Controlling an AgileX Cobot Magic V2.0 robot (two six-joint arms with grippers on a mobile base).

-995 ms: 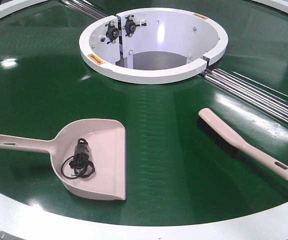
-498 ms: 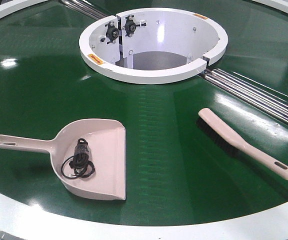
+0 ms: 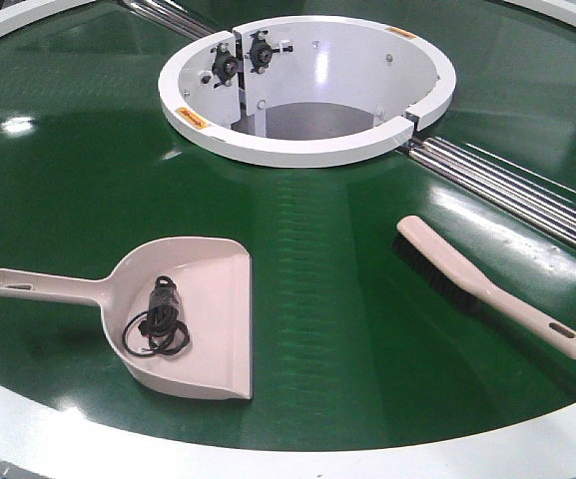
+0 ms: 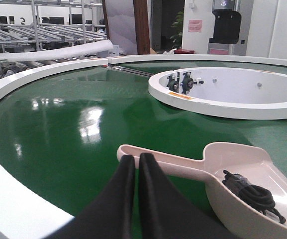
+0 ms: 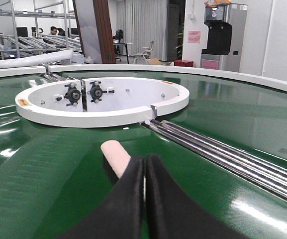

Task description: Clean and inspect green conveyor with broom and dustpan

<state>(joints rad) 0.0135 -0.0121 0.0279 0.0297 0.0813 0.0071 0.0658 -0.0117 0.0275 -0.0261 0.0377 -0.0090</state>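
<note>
Green conveyor (image 3: 347,329), dustpan (image 3: 203,309) and broom (image 3: 487,289) at rest; both my grippers closed and empty.

My left gripper (image 4: 136,162) has its two black fingers pressed together, held well back from and above the dustpan, holding nothing. My right gripper (image 5: 144,164) likewise has its fingers together, with the rounded tip of the broom showing just beyond them; whether it touches the broom I cannot tell. The dustpan lies flat on the belt at front left, handle pointing left, with a coiled black cable (image 3: 156,321) in its tray. The broom lies at front right, bristles down, handle toward the white outer rim (image 3: 527,454). The white central hub (image 3: 307,85) sits behind, with steel rollers (image 3: 507,185) running off to its right.
</note>
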